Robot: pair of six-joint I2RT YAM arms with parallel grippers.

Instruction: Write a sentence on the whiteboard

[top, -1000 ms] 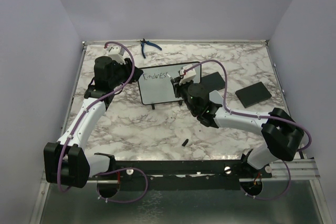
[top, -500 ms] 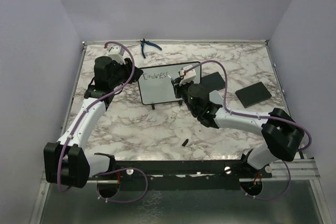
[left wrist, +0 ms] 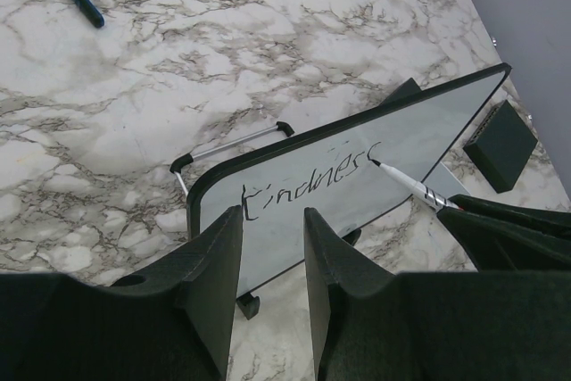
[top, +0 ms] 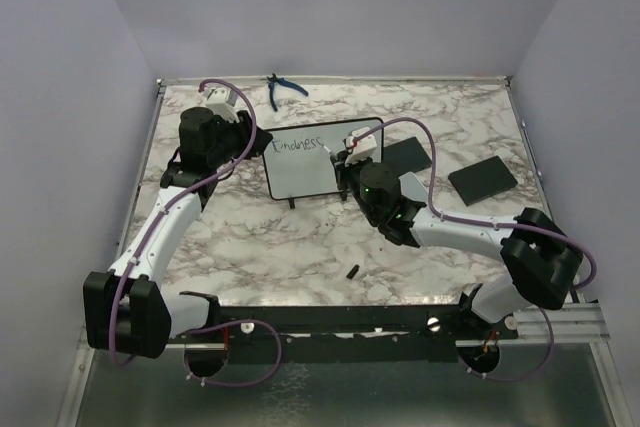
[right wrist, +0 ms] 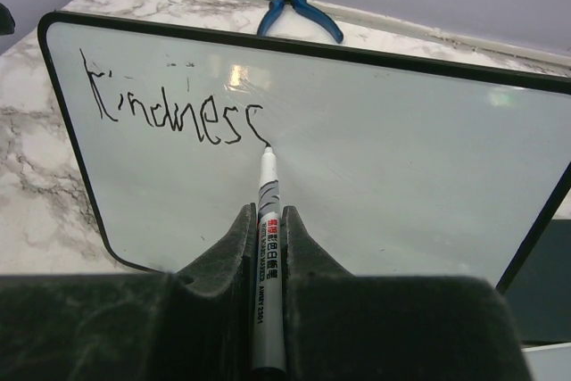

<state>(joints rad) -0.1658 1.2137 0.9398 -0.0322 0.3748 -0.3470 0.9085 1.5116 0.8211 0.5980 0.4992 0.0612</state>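
The whiteboard (top: 312, 169) stands tilted on small black feet (top: 291, 203) at the far middle of a marble-patterned table (top: 300, 237), its face turned toward the near side. One word of the sentence (right wrist: 169, 104), "Kindness", runs along the top left of the board in thin black strokes.

The right gripper (right wrist: 265, 216) is clamped on a white marker (right wrist: 268, 247), its fingers pressed tight against the barrel. The tip touches the board just after the last letter. From above, the right arm crosses in front of the board's right near corner and hides it.

The left gripper (left wrist: 272, 220) sits at the board's left end, fingers (left wrist: 214, 265) apart, with the board's lower edge and a foot showing in the gap. Whether the fingers press on the frame cannot be told, since they block the near-left corner from the wrist camera.

A thin wire stand (left wrist: 236, 142) shows behind the board. Blue-handled pliers (top: 283, 89) lie at the far edge of the table, beyond the board. One flat black pad (top: 405, 155) lies just right of the board, partly covered by the right arm's cable. A second pad (top: 483, 178) lies further right, apart from the first. A small black object (top: 353, 270) rests alone on the near part of the table, well apart from the board.
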